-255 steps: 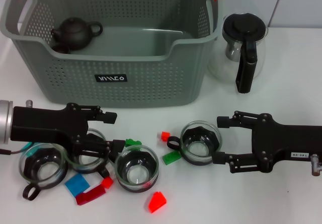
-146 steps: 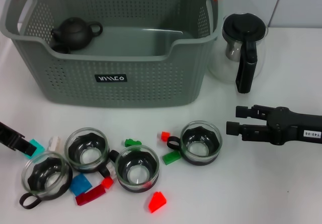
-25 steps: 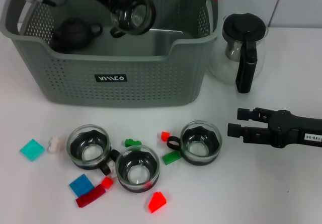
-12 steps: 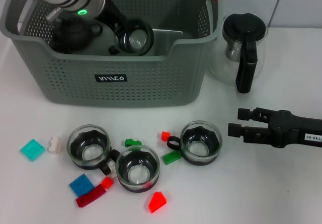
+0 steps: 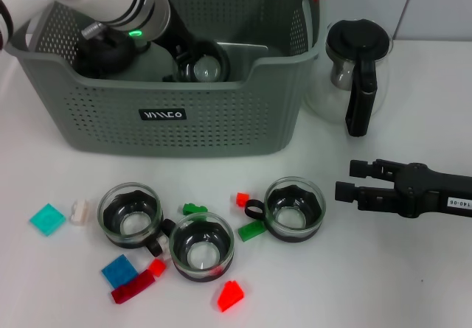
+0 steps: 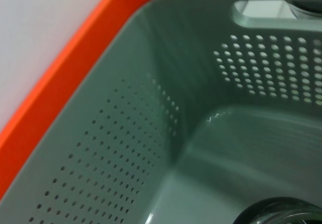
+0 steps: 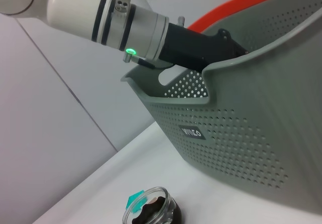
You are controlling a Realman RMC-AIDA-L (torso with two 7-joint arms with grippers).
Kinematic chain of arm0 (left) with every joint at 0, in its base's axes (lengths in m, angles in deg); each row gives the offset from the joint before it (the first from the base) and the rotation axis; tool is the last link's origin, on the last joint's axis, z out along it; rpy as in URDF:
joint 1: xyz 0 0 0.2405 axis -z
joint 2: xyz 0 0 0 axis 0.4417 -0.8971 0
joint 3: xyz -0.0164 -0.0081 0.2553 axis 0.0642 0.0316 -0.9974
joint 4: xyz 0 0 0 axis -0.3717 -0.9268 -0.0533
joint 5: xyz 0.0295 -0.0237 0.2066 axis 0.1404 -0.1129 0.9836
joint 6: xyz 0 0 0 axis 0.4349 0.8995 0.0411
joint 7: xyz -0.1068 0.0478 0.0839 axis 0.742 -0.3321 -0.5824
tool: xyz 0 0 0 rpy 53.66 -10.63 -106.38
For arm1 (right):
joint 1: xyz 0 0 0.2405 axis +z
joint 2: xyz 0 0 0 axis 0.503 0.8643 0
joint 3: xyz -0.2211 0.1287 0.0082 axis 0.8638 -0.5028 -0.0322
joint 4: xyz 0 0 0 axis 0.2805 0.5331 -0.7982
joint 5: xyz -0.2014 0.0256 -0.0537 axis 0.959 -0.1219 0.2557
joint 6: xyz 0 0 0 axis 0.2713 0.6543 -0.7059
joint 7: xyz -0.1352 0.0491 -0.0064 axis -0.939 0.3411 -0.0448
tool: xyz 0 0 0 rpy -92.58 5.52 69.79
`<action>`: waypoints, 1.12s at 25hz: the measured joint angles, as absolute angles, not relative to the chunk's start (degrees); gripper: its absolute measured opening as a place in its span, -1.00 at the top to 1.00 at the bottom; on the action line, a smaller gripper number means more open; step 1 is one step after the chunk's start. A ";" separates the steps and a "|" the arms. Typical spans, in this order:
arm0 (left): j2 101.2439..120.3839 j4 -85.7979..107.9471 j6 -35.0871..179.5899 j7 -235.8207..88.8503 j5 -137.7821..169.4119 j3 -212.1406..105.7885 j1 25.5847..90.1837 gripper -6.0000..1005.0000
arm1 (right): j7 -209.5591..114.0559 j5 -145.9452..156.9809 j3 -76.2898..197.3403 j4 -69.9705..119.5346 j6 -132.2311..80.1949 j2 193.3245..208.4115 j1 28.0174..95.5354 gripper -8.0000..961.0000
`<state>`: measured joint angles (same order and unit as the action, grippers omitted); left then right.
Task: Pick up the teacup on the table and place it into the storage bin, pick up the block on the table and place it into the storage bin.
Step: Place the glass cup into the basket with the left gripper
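Observation:
The grey perforated storage bin (image 5: 221,114) stands at the back left. My left gripper (image 5: 190,57) reaches down inside it, shut on a glass teacup (image 5: 206,68) held low near the bin floor. The left wrist view shows the bin's inner wall (image 6: 151,133) and the cup's rim (image 6: 282,215). Three more glass teacups stand on the table: left (image 5: 130,216), middle (image 5: 200,247) and right (image 5: 295,208). Small blocks lie around them, among them teal (image 5: 47,218), blue (image 5: 118,270), red (image 5: 230,295) and green (image 5: 252,231). My right gripper (image 5: 352,180) hovers open and empty right of the right cup.
A black teapot (image 5: 103,51) sits in the bin's left corner beside the held cup. A glass jug with a black lid (image 5: 358,66) stands right of the bin. The right wrist view shows the bin (image 7: 241,118), my left arm (image 7: 126,25) and one teacup (image 7: 153,211).
My left arm carried a teacup from the table up over the bin, and over the last second it lowered the cup deeper inside. The right arm has barely moved.

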<state>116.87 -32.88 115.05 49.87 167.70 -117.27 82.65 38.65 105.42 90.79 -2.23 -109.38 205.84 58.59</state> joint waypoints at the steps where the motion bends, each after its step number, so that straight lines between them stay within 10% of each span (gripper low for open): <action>1: 116.83 -32.59 114.87 49.84 167.71 -117.54 82.72 0.90 | 38.64 105.42 90.79 -2.23 -109.37 205.84 58.59 -0.90; 28: 116.15 -28.61 108.12 50.16 167.74 -117.66 82.35 0.83 | 38.64 105.42 90.79 -2.23 -108.87 205.66 58.51 -0.90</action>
<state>116.15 -28.61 108.12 50.16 167.74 -117.66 82.35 38.64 105.42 90.79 -2.23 -108.87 205.66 58.51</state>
